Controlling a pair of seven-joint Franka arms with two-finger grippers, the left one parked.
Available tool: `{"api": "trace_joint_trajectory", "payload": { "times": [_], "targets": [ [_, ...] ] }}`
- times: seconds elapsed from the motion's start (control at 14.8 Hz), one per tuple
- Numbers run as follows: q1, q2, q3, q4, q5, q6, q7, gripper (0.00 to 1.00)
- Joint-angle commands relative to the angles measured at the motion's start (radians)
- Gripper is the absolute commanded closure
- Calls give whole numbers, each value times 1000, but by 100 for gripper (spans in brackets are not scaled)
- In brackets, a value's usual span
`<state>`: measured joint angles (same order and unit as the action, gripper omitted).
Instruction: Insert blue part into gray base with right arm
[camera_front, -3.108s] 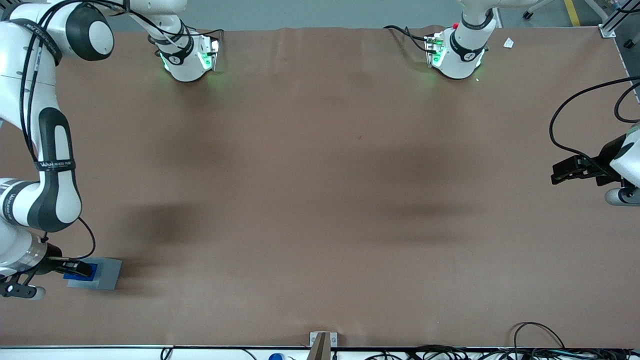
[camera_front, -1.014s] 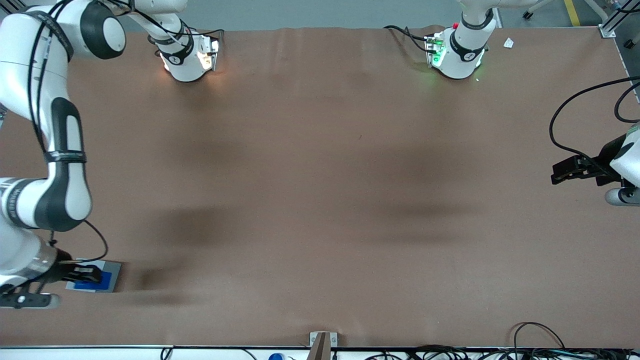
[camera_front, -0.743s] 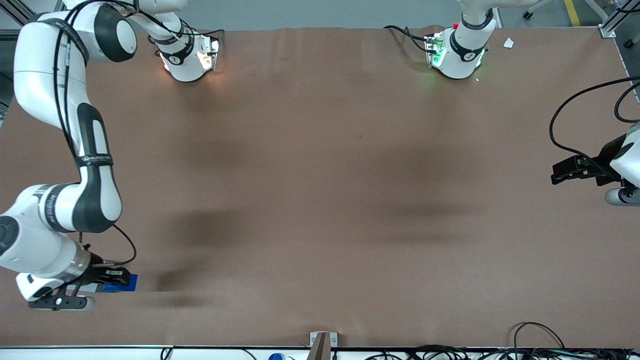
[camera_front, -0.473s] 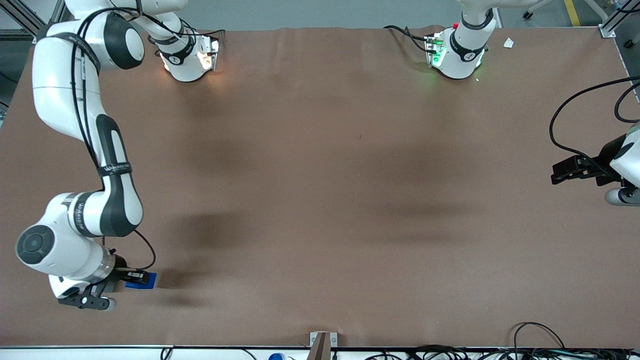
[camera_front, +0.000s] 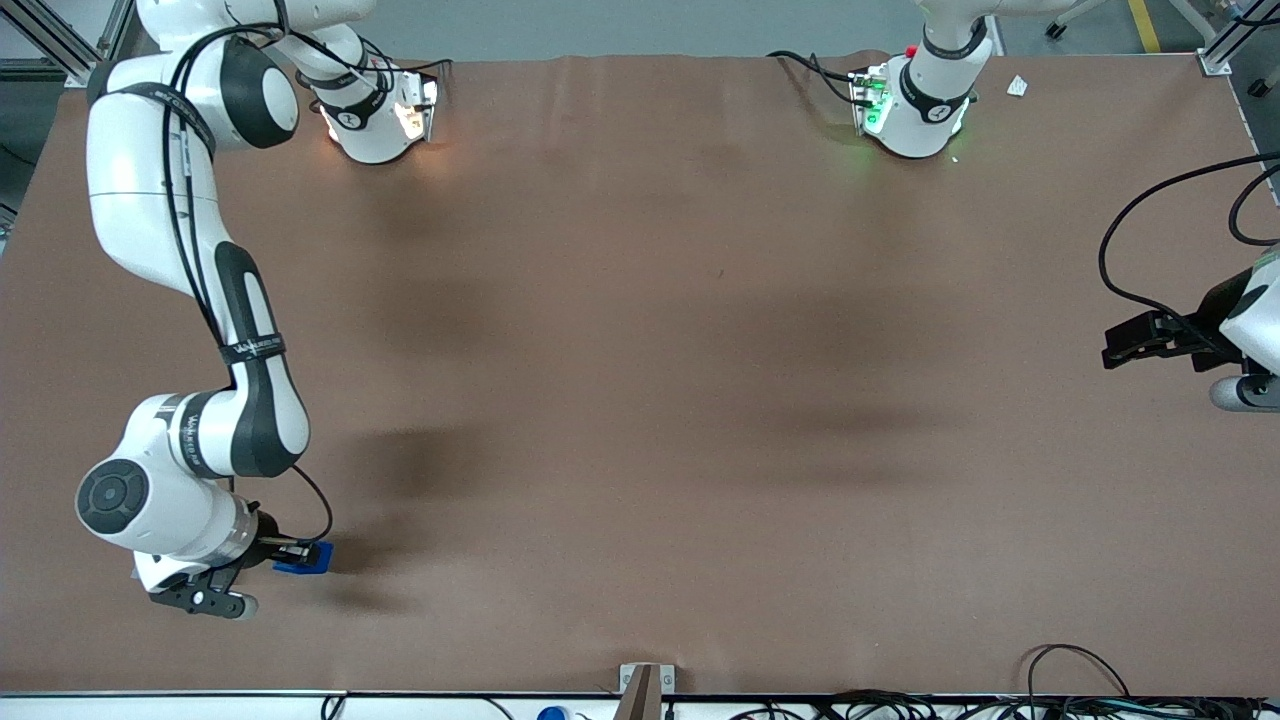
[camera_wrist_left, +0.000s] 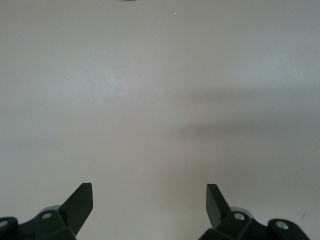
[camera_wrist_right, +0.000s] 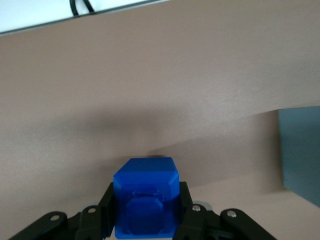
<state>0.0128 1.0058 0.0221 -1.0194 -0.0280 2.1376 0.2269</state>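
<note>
The jaws of the gripper (camera_front: 300, 556) are clamped on the blue part (camera_front: 304, 558), being carried off the gray base (camera_wrist_right: 300, 152); insertion is being undone.

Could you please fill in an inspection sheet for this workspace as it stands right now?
Surface: brown table cover, lightly wrinkled.
Blue part: blue part held off the surface by the gripper.
Gray base: gray base seen only in the right wrist view, apart from the blue part, not yet joined.
Clutter: small white scrap near the parked arm's base.
Gripper: gripper shut on the blue part, toward the working arm's end.
Cables: cables along the table edge nearest the front camera.
Surroundings: gray floor.
</note>
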Motion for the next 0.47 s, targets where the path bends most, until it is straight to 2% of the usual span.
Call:
{"api": "trace_joint_trajectory", "payload": {
  "times": [0.0,0.41],
  "targets": [
    [39,-3,-4,-18,-19,4,14,95],
    [38,-3,-4,-18,-32,4,0,93]
  ]
}}
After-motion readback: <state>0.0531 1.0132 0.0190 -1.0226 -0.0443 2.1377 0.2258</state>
